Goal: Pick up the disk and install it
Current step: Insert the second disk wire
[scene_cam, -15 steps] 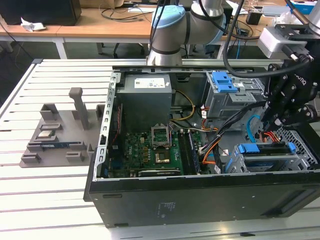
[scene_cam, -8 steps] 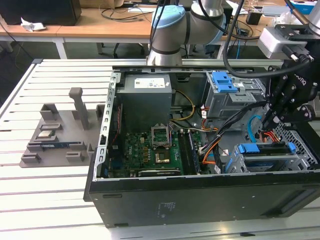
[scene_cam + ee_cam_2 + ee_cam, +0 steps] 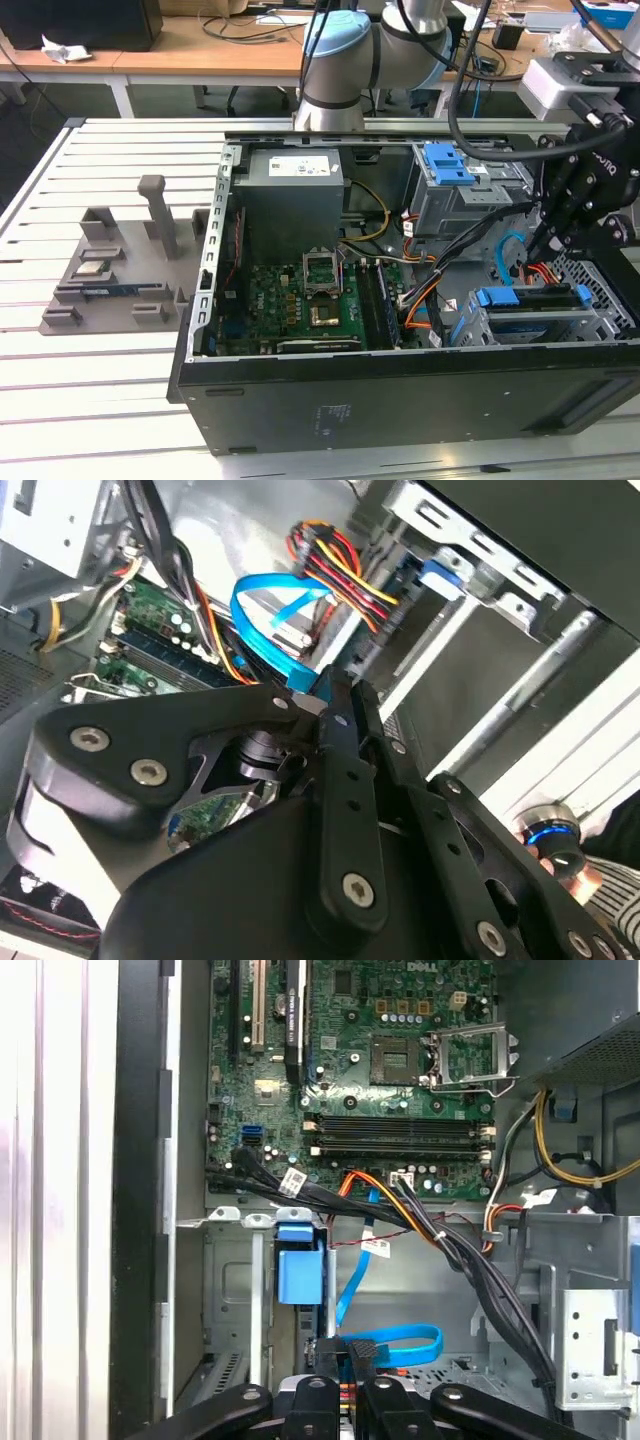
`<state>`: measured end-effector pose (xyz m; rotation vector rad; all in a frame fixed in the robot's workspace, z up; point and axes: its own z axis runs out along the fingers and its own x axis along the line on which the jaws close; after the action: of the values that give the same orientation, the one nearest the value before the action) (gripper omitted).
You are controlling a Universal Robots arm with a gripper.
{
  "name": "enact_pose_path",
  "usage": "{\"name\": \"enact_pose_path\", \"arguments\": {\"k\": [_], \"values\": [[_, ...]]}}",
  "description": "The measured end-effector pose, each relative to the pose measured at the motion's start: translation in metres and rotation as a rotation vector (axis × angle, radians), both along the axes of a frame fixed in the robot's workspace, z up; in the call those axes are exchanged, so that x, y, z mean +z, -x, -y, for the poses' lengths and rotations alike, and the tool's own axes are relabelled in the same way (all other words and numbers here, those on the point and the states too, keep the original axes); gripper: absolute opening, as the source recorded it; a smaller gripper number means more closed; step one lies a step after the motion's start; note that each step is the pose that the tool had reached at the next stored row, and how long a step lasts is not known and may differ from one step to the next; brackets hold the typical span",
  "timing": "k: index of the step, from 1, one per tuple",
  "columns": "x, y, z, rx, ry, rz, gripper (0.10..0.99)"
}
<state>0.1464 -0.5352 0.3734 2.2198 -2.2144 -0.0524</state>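
Observation:
The disk [image 3: 500, 298] lies in the lower drive cage [image 3: 600, 300] at the exterior view's right end of the open computer case, with its blue frame showing. In the first wrist view the disk's blue frame end [image 3: 300, 1272] sits in the cage slot. My gripper [image 3: 543, 243] hangs just above that cage. Its black fingers are nearly shut in both wrist views [image 3: 352, 1352] [image 3: 335, 695], most likely on something thin between them. A blue flat cable [image 3: 400, 1345] loops right beside the fingertips.
A grey power supply box [image 3: 293, 195] and the green motherboard [image 3: 310, 300] take up the case's left half. An upper metal cage with a blue latch [image 3: 450, 165] stands behind the gripper. Orange and black cable bundles [image 3: 425, 290] cross the middle. A grey fixture [image 3: 110, 270] sits on the slatted table.

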Motion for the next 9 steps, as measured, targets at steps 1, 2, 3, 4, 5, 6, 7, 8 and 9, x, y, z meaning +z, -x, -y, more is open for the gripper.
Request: {"name": "enact_pose_path", "arguments": {"k": [1, 2, 3, 4, 5, 6, 7, 8, 9], "values": [[-0.0002, 0.0000, 0.0055, 0.000, 0.000, 0.0000, 0.161], [-0.0027, -0.0011, 0.0089, 0.000, 0.000, -0.0001, 0.161], [-0.0063, -0.0036, 0.0095, 0.000, 0.000, -0.0002, 0.161], [-0.0090, -0.0052, 0.0095, 0.000, 0.000, -0.0002, 0.161], [-0.0107, -0.0061, 0.0095, 0.000, 0.000, -0.0002, 0.161], [-0.0134, -0.0071, 0.0094, 0.000, 0.000, -0.0003, 0.161], [-0.0168, -0.0076, 0.0095, 0.000, 0.000, -0.0005, 0.161], [-0.0203, -0.0084, 0.0095, 0.000, 0.001, -0.0007, 0.161], [-0.0250, -0.0091, 0.0095, 0.000, 0.000, -0.0010, 0.161]]}}
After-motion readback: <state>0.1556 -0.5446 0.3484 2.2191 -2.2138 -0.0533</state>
